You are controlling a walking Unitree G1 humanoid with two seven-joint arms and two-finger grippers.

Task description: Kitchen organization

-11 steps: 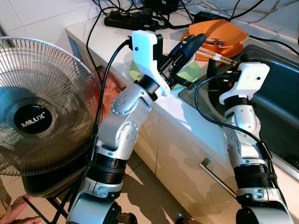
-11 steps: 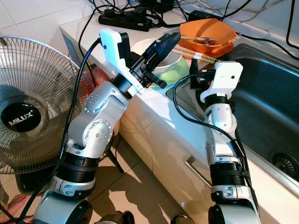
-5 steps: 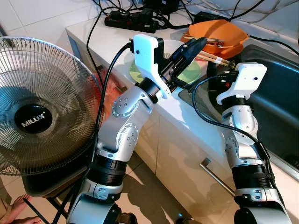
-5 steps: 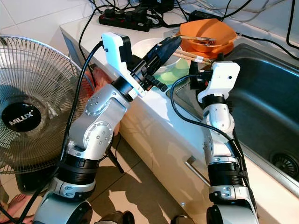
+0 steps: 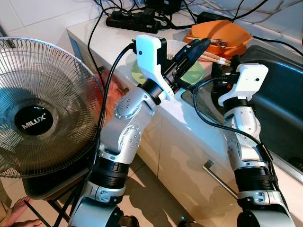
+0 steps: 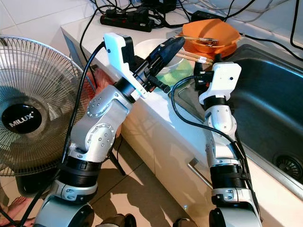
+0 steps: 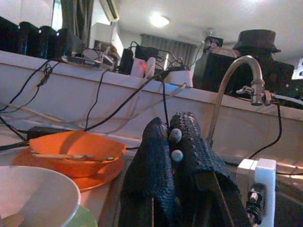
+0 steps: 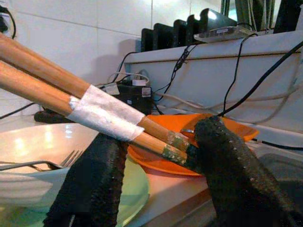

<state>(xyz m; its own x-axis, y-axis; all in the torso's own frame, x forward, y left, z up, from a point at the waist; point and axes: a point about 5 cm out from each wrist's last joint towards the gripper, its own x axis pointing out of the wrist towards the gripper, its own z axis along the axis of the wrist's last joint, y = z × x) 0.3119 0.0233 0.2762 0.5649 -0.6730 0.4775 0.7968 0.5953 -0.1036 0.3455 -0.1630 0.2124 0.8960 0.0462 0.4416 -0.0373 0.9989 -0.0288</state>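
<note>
**Chopsticks approached at the sink edge**

Chopsticks point(image 8: 90, 106), a wooden pair bound together by a strip of white tape, were held slanted above the counter point(image 5: 109, 45) by the left end effector, their far ends in the air in front of the orange bowl point(image 5: 227, 32) and their near ends passing over the white bowl point(image 5: 177, 47). In the right wrist view the wood looked tan and smooth, darkened and worn toward the tips near the orange bowl. The tape kept the two sticks parallel, so the pair would probably handle as one piece.

The right end effector point(image 8: 156, 177) stood at the sink point(image 5: 279, 94) edge with its fingers point(image 8: 90, 184) spread, one to each side of the pair; one finger seemed to touch the sticks near their worn end, but nothing was pinched. This placement suited a grasp across the sticks, judged to be the step in hand.

The left end effector point(image 5: 191, 49) hovered over the white bowl and the green plate point(image 5: 194, 73) beneath it, fingers closed on the chopsticks, probably holding them out to the other arm. A fork point(image 8: 33, 163) lay in the white bowl. The orange bowl sat on an orange plate point(image 7: 94, 172).

A fan point(image 5: 38, 109) stood beside the counter, and a power strip point(image 5: 130, 20) with cables lay at the back.
</note>
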